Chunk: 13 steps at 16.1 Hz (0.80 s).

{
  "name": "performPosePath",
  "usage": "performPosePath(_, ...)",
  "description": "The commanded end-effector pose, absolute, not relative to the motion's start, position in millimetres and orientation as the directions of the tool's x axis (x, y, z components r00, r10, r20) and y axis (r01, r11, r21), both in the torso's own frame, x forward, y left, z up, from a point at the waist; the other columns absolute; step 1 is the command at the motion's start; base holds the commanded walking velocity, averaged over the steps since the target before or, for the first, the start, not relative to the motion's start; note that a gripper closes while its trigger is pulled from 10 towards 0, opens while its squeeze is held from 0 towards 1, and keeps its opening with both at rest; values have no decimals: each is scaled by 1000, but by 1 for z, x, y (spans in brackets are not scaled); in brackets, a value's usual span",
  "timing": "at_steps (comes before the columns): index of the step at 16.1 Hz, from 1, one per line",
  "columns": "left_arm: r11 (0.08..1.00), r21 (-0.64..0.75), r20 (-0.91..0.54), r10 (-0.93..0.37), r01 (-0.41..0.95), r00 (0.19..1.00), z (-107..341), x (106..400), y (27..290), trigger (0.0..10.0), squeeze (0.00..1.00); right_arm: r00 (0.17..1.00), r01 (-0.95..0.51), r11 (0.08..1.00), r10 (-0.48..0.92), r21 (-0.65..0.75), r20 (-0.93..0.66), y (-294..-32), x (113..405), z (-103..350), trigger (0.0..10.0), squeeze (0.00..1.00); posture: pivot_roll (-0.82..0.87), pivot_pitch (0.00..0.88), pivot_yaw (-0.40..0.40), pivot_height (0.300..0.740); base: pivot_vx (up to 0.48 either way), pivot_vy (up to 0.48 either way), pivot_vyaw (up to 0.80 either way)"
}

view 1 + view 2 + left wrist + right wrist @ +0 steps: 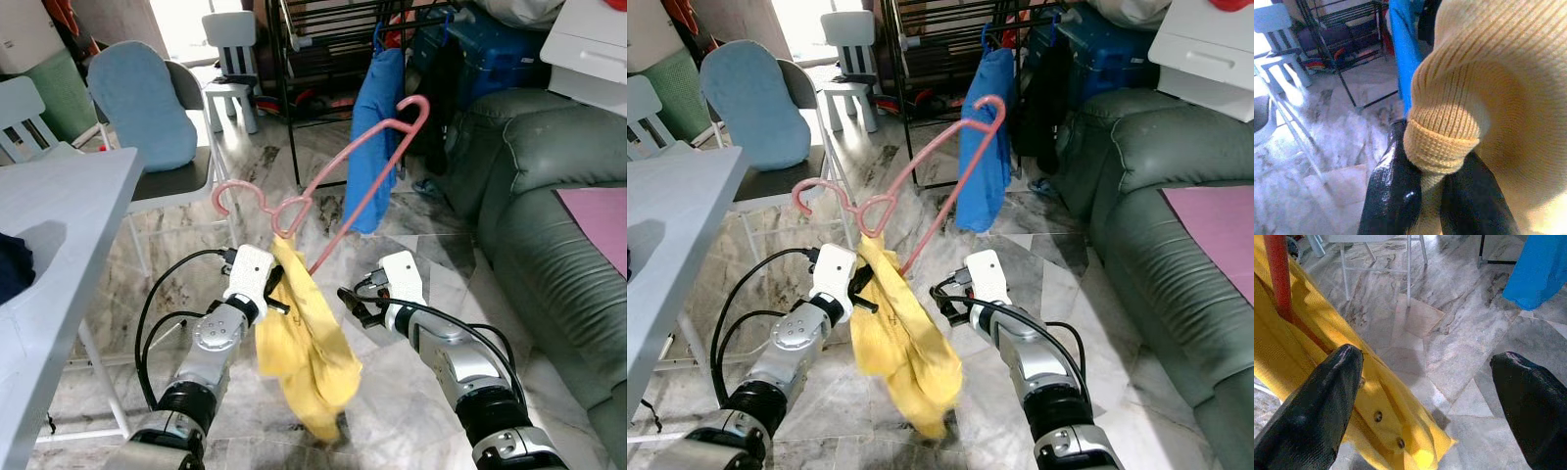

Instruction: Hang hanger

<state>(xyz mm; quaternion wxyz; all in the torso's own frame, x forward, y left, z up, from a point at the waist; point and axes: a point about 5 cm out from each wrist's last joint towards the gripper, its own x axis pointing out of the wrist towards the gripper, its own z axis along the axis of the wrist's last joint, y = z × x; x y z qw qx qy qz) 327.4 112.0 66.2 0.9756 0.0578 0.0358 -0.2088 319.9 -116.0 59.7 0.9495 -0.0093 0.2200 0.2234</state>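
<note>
A pink hanger (390, 124) juts up at a slant out of a yellow knitted garment (304, 343) that droops toward the marble floor. My left gripper (274, 284) is shut on the garment's ribbed collar (1442, 147), right under the hanger's neck; its black fingers (1396, 196) pinch the knit. My right gripper (351, 304) is open just to the right of the cloth and holds nothing. In the right wrist view the garment (1312, 347) and the hanger's bar (1277, 274) lie beside one fingertip (1327, 396).
A black drying rack (294, 59) stands ahead with a blue garment (377, 127) hanging on it. A green sofa (549, 196) fills the right side. A white table (59, 215) is at the left, with a blue-cushioned chair (142, 103) behind it.
</note>
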Motion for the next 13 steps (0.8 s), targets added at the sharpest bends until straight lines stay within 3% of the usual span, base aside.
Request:
performPosePath(1, 899, 96, -16, -428, 428, 904, 80, 329, 110, 10000, 0, 790, -430, 897, 428, 100, -438, -110, 317, 53, 10000, 0, -205, 0, 102, 740, 0, 0, 0)
performPosePath(13, 840, 29, 125, -541, 542, 832, 115, 319, 83, 10000, 0, 745, -475, 871, 475, 128, -468, -92, 319, 46, 10000, 0, -180, 0, 97, 740, 0, 0, 0)
